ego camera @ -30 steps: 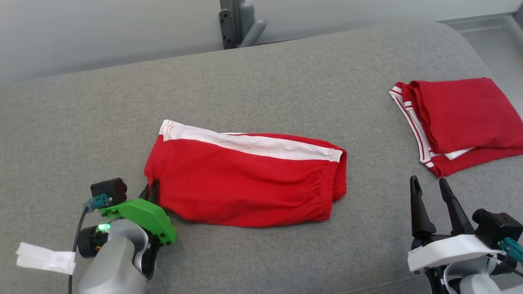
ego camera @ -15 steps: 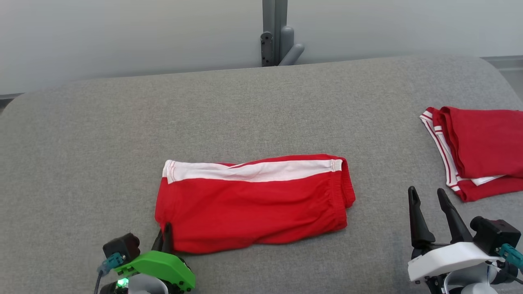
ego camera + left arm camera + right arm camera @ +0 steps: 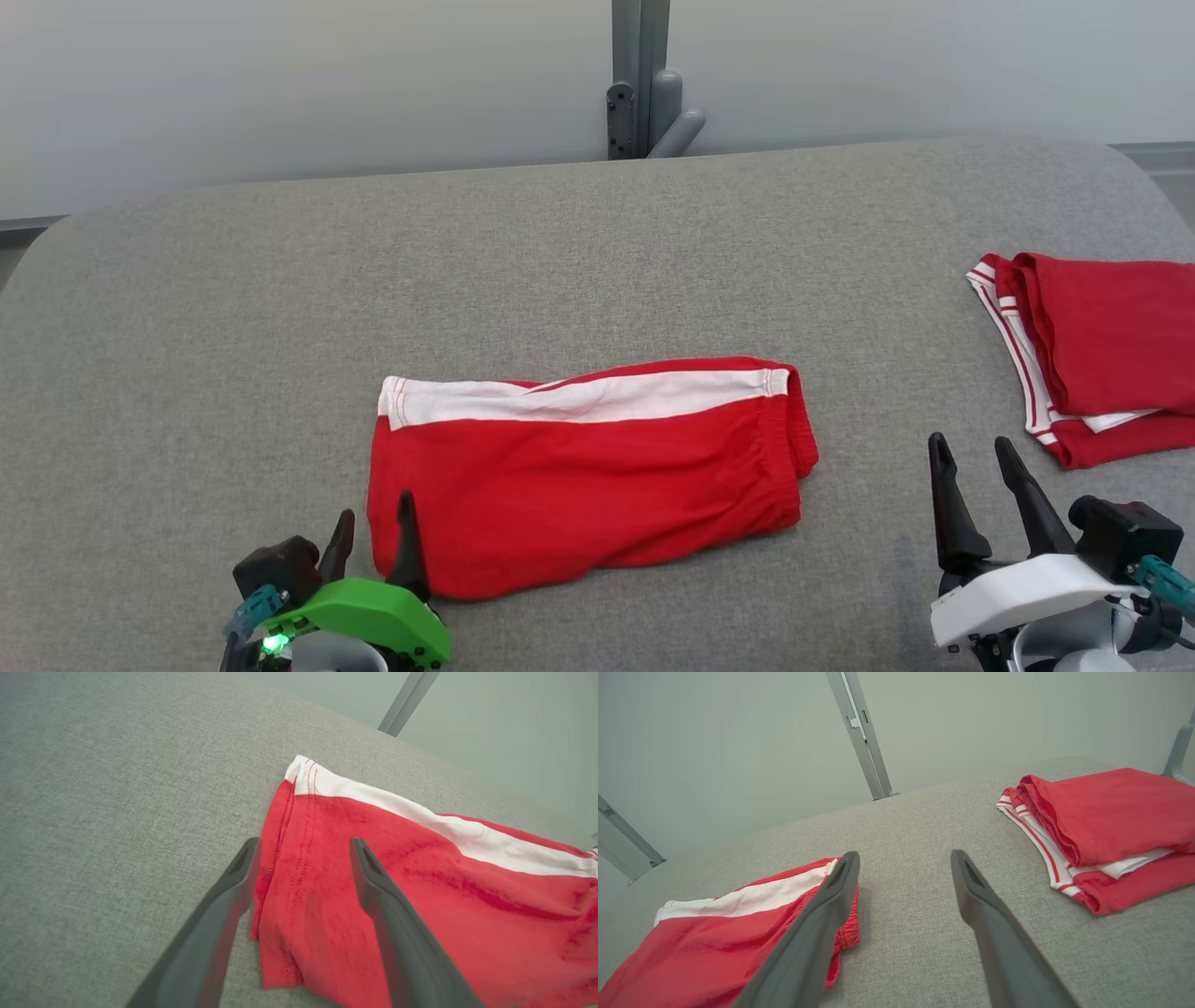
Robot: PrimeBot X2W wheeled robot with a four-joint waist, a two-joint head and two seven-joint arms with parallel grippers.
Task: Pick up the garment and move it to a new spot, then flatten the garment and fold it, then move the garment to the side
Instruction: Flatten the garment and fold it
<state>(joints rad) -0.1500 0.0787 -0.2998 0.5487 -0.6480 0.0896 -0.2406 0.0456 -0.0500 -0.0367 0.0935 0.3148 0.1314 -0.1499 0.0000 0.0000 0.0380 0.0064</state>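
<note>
The garment [image 3: 588, 467] is a pair of red shorts with a white side stripe, lying folded flat on the grey padded surface [image 3: 233, 299]. My left gripper [image 3: 375, 506] stands open at its near left corner. In the left wrist view the left gripper [image 3: 304, 842] has its fingers apart on either side of the stitched hem of the garment [image 3: 420, 882], one finger over the cloth. My right gripper [image 3: 971, 443] is open and empty, to the right of the shorts. The right wrist view shows the right gripper [image 3: 904, 855] above bare surface, with the garment [image 3: 738, 933] at lower left.
A second folded red garment with white trim [image 3: 1092, 345] lies at the right edge, also seen as the folded pile [image 3: 1101, 826] in the right wrist view. A grey metal post [image 3: 644, 84] stands behind the surface's rounded far edge, against a pale wall.
My left gripper has opened and let go of the garment's near left corner. The head camera has shifted, so the whole picture moved. The right gripper stays open.
</note>
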